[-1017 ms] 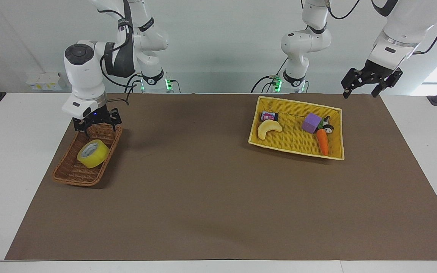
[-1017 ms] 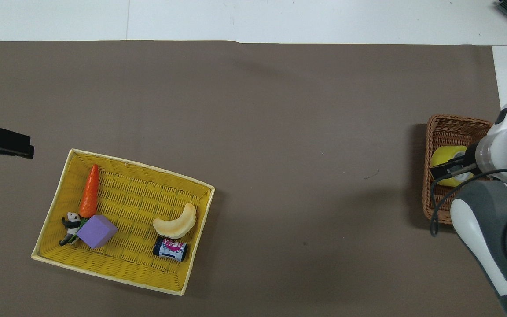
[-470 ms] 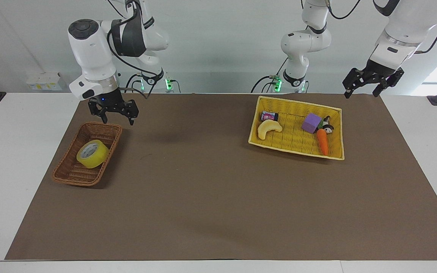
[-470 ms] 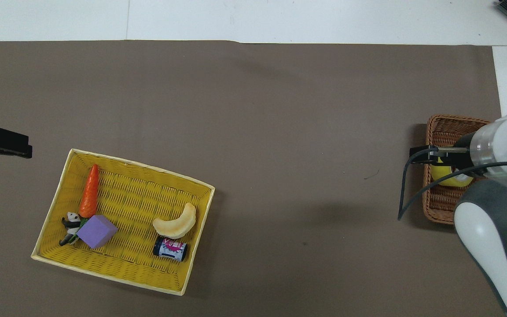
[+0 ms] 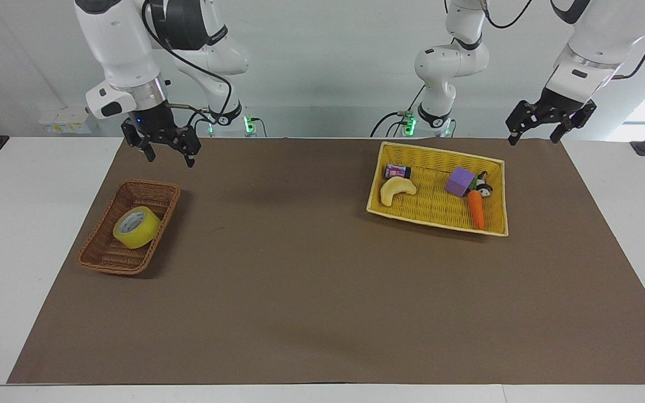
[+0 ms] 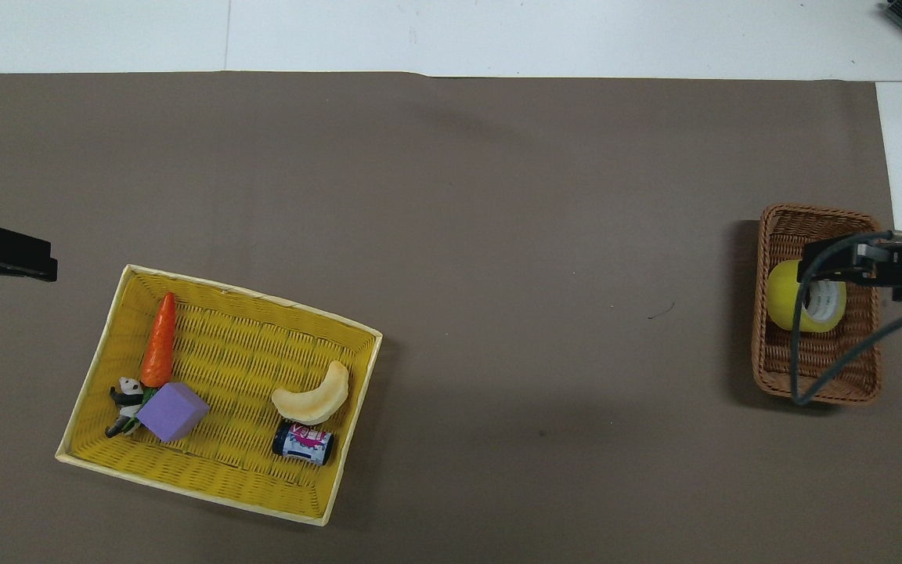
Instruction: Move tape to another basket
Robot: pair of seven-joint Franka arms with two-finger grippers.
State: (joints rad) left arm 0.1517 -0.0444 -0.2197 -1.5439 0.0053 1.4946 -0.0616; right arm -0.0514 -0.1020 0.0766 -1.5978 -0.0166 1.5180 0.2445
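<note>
Inside the basket [image 5: 127,227] rests the tape [image 5: 136,226] — right gripper [image 5: 160,150] spread above.

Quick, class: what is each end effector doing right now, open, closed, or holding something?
Right end effector: open, holding nothing, raised near the brown basket with the tape in it.
Left end effector: open, empty, waiting by the yellow basket.

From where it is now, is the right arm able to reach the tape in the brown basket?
Probably yes. The right gripper, fingers open, hangs over the mat by the brown basket. The tape lies alone in that basket, with nothing on top of it. The left gripper waits above the table's other end.
</note>
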